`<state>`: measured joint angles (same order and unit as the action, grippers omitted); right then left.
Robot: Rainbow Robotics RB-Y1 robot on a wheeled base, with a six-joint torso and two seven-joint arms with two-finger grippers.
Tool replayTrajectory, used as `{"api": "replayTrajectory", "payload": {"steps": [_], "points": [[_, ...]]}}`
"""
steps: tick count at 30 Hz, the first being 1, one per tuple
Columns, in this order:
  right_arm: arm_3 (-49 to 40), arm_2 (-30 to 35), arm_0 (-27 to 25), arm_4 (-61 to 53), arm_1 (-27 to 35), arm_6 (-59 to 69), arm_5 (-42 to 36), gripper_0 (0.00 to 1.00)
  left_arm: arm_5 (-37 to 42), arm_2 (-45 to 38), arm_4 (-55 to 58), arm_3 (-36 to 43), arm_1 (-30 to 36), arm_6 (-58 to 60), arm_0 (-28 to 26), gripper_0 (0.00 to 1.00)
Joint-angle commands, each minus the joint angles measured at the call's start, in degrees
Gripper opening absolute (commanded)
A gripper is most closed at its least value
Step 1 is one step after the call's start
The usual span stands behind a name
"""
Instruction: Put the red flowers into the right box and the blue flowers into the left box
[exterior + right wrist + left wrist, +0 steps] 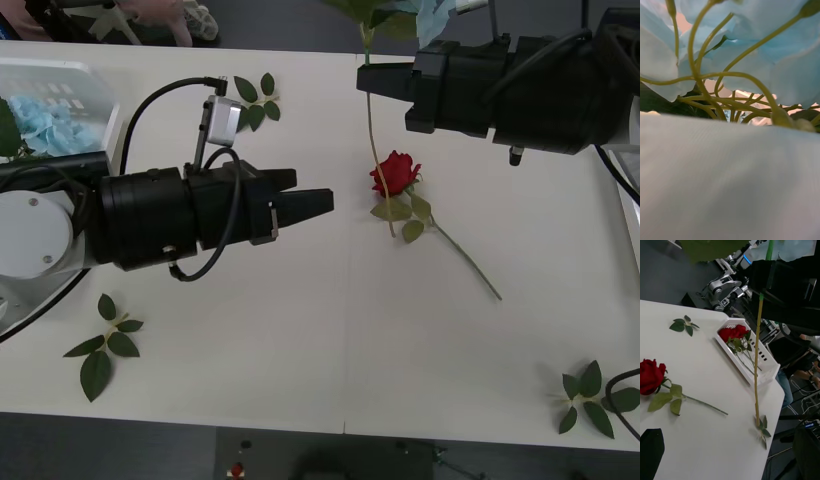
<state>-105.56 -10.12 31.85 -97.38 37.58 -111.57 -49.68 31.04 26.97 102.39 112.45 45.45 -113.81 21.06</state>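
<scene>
Nearest the robot, loose green leaf sprigs (103,345) lie on the white bench (300,350) at both front corners, apart from the work. Over the bench's left middle, the left claw (310,204) hangs level with its black fingers spread open, holding nothing, pointing at the single dark-red artificial rose (396,173); I judge it is about to take the blue flower's stem from the right claw. The rose lies flat near the centre, head toward the far side, its thin green stem running toward the front right.

Beyond it, the right claw (385,78) is raised above the far right of the bench. A long thin green stem (374,140) hangs straight down from it, so I take it to be clamped on a pale-blue fluffy hydrangea-like flower (752,48), whose petals and branching stalks crowd the right wrist view. Held high, the stem clears the rose for a carry leftward.

The translucent white ribbed basket (85,85) sits at the far left, pale-blue heads already inside. The white plastic bin (767,369) at the right edge holds red roses (733,332).

Past the bench is grey floor, other robot equipment, and a seated person.
</scene>
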Motion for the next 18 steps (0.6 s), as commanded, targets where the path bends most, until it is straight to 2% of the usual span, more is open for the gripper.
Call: {"api": "replayTrajectory", "payload": {"steps": [1,2,5,6,7,8,10,18], "points": [[1.6,0.5,1.8,0.9,-3.6,-0.4,0.6,0.00,-0.4,-0.2,0.6,-2.7,-4.4,0.0,3.3,1.00],[3.2,0.5,2.5,0.9,-5.4,-0.8,0.6,0.00,-0.5,0.7,0.6,-5.2,-7.0,0.0,5.5,1.00],[5.0,0.5,3.4,0.9,-7.2,-1.3,0.8,0.00,-1.3,2.1,0.6,-7.9,-9.5,0.0,8.3,1.00],[5.6,0.5,3.7,0.9,-7.8,-1.5,1.1,0.00,-2.1,2.7,0.6,-8.6,-10.4,-0.1,9.2,0.82],[6.1,0.5,4.0,0.9,-8.1,-1.5,1.3,0.00,-2.7,3.1,0.6,-9.0,-10.7,-0.1,9.6,0.49],[6.6,0.5,4.3,0.9,-8.4,-1.8,1.3,0.00,-3.6,3.4,0.6,-9.2,-10.8,0.0,9.9,0.26],[7.2,0.5,4.9,0.9,-8.9,-2.1,1.4,0.00,-5.0,4.1,0.6,-9.4,-11.1,0.0,10.1,0.00],[7.6,0.5,5.2,0.7,-9.1,-2.2,2.2,0.00,-5.2,4.1,-0.1,-9.4,-10.0,-0.4,10.1,0.00]]}}
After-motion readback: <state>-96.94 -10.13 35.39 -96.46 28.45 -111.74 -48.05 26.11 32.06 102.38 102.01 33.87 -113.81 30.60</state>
